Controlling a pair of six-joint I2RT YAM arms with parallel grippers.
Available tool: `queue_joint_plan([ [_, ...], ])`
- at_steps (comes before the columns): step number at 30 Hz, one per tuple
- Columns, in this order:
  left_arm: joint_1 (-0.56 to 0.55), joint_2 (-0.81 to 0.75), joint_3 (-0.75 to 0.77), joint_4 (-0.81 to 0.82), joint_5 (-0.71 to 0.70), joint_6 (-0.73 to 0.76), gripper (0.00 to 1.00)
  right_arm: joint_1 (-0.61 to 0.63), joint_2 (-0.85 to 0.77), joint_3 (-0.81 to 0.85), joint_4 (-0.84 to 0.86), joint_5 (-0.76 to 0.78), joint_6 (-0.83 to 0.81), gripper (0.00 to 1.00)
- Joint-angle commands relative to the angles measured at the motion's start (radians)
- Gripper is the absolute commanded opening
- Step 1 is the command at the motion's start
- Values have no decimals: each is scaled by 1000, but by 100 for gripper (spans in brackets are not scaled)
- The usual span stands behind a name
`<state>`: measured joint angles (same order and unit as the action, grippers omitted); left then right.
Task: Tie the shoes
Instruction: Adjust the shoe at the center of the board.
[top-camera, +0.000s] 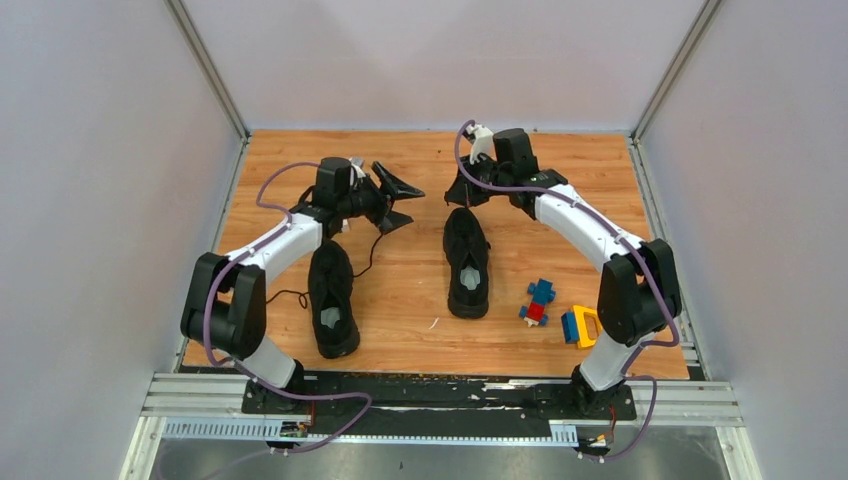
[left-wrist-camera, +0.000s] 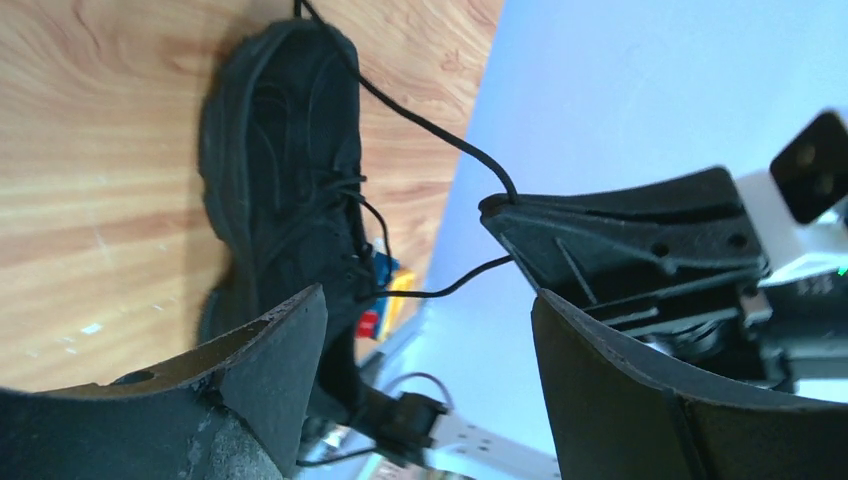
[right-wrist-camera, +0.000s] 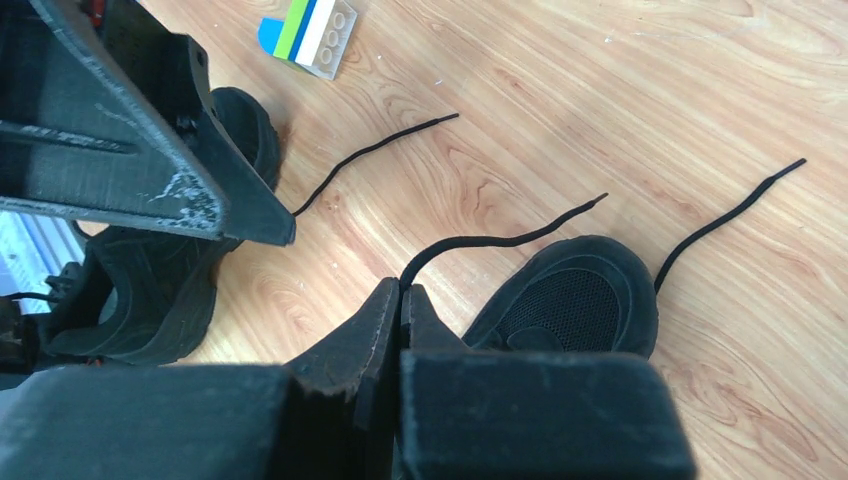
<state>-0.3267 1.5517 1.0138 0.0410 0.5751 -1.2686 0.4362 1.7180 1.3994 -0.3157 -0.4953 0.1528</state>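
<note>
On the wooden tabletop (top-camera: 420, 300) two black shoes lie side by side, well apart, toes pointing away from the arm bases. The left shoe (top-camera: 333, 285) lies close to the left arm with its pale insole showing. The right shoe (top-camera: 467, 262) lies nearer the middle, with a cluster of toy blocks (top-camera: 538, 302) and a yellow block (top-camera: 579, 326) near it on its right.

The right pincer (right-wrist-camera: 401, 300) hangs just over the toe of the right shoe, its fingers pressed together on a thin black lace (right-wrist-camera: 500, 238). In the left wrist view one strand of it climbs from the eyelets to the pinched tips, and the other leaves them and runs out past the toe. Its free end hangs in the air. A second end (right-wrist-camera: 730, 215) lies on the far side of that toe. A third end (right-wrist-camera: 375, 150) lies on the wood nearer the left shoe, its start hidden behind a left finger.

The left pincer (top-camera: 400, 203) is raised beyond the toe of the left shoe, spread wide with nothing between its fingers (left-wrist-camera: 280, 350). It faces the right pincer, near it but apart. A strand (top-camera: 372, 248) from the left shoe rises toward the lower left finger; whether it touches cannot be told. Another strand (top-camera: 290, 295) trails over the wood toward the left arm.
</note>
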Motion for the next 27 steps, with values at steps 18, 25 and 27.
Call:
queue_joint_plan([
  [18,-85,252,218,-99,54,-528,64,72,-51,8,27,85,-75,0],
  [25,-95,289,224,-98,34,-514,56,72,-81,-26,23,58,-62,0],
  [27,-95,306,226,-90,32,-514,55,72,-86,-37,18,56,-52,0],
])
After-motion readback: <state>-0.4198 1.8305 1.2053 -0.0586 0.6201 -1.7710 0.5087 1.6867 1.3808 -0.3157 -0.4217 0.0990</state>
